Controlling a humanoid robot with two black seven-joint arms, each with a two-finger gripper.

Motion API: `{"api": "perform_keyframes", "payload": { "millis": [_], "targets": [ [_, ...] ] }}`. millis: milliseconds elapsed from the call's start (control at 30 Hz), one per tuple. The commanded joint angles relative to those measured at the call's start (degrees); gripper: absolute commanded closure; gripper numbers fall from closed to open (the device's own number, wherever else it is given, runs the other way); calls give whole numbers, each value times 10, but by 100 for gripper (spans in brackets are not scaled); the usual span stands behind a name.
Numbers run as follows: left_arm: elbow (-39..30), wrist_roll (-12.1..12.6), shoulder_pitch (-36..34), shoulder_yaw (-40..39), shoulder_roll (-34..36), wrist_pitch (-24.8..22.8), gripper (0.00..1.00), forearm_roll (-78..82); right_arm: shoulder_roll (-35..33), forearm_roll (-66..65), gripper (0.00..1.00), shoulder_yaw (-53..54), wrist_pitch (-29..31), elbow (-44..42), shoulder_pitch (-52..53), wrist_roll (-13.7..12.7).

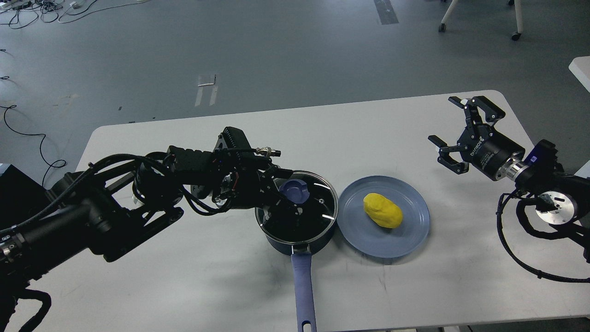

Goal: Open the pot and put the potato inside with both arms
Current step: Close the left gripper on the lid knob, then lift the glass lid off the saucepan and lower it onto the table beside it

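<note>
The dark pot point(278, 245) stands mid-table with its glass lid point(318, 210) on and its long blue handle point(303, 286) pointing at me. My left gripper point(286, 192) comes in from the left, low over the lid. Its dark fingers point(282, 173) stand on either side of the blue knob point(295, 191), and I see no grip on it. The yellow potato point(382, 210) lies on a blue-grey plate point(368, 240) just right of the pot. My right gripper point(454, 133) is open and empty, raised over the table's far right, well away from the potato.
The white table point(184, 276) carries only the pot and plate. Its far edge borders grey floor with cables point(27, 9) at top left. Chair legs point(516, 20) stand at top right. Another white table's corner point(581, 69) shows at the right edge.
</note>
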Motion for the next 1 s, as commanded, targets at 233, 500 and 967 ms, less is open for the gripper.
{"api": "perform_keyframes", "payload": {
  "millis": [233,500,967],
  "targets": [
    [-2,0,-1,-1,1,2,69,0,2,-1,0,0,0,0,-1,0],
    [-30,0,-37,-3,32,1,69,-34,1,-2,0,-1,0,1,0,0],
    [4,0,-11,28,217,91,68,-45,6,-2,0,1,0,-1,1,0]
  ]
}}
